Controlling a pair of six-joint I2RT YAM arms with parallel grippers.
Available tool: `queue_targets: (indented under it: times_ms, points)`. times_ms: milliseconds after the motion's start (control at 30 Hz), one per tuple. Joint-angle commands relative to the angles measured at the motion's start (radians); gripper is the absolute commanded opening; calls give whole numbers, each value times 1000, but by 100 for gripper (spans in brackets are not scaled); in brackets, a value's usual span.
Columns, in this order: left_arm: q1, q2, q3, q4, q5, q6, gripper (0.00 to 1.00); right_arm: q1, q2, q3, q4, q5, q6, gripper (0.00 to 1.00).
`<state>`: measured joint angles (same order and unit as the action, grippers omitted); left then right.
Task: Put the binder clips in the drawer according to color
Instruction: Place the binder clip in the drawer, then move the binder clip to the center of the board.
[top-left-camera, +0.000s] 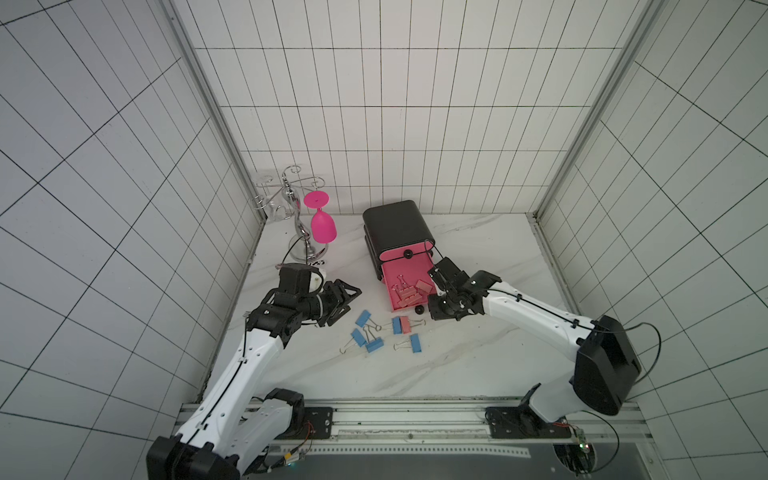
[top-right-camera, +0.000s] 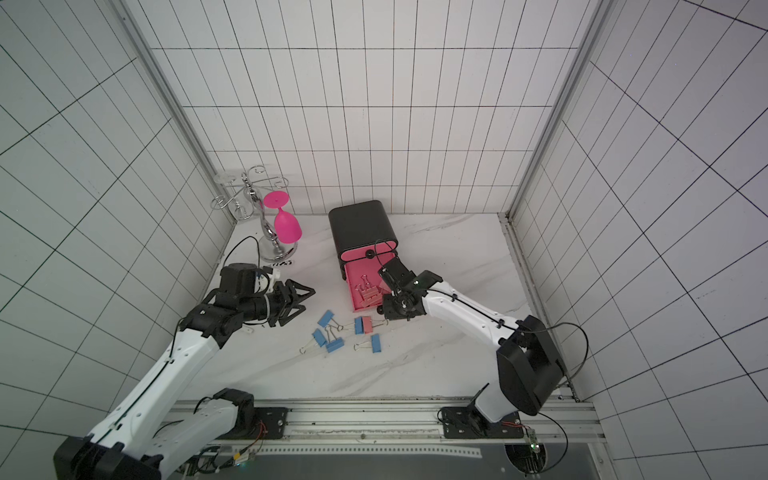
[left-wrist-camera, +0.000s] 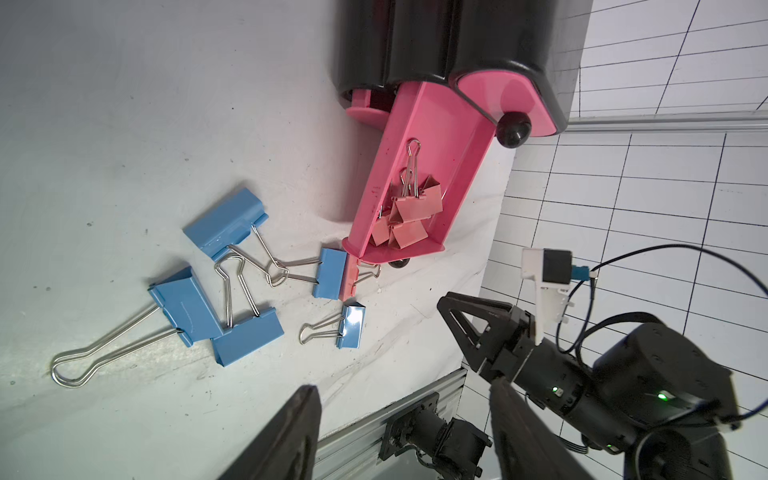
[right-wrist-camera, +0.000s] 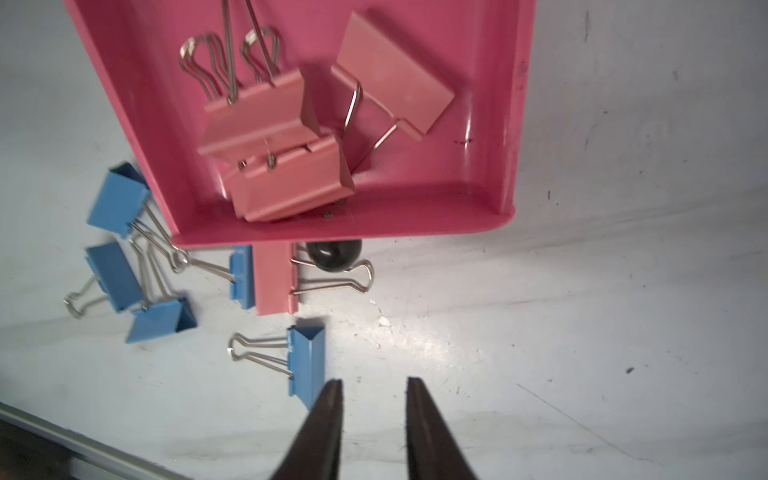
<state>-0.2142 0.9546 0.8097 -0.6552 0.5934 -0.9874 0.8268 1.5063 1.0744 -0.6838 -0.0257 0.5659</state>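
Note:
The drawer chest (top-left-camera: 397, 228) is black, with one pink drawer (top-left-camera: 388, 274) pulled out toward the front. Several salmon binder clips (right-wrist-camera: 286, 183) lie piled inside it. On the table in front lie several blue clips (top-left-camera: 363, 318) and one salmon clip (right-wrist-camera: 274, 278) pressed against a blue one (left-wrist-camera: 330, 272). My right gripper (right-wrist-camera: 374, 386) hovers by the drawer's front right corner, open a little, with nothing between its fingers; the nearest blue clip (right-wrist-camera: 307, 361) lies on the table, well below and in front of the fingers. My left gripper (left-wrist-camera: 403, 395) hangs open and empty left of the clips.
A silver glass rack (top-left-camera: 299, 224) with a pink goblet (top-left-camera: 323, 226) hanging upside down stands at the back left. Tiled walls close in three sides. A metal rail (top-left-camera: 407, 415) runs along the front edge.

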Motion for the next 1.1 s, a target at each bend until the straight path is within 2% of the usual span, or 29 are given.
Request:
queue_targets:
  times_ms: [0, 200, 400, 1067]
  points:
    - [-3, -20, -12, -8, -19, -9, 68, 9, -14, -121, 175, -55, 120, 0]
    - [-4, -27, 0, -34, -27, -3, 68, 4, -35, -269, 409, -62, 229, 0]
    - [-4, -16, 35, -78, -35, 26, 68, -2, -7, -291, 522, -66, 242, 0]
    - [3, 16, 60, -109, -12, 70, 68, -6, 103, -276, 602, -69, 267, 0]
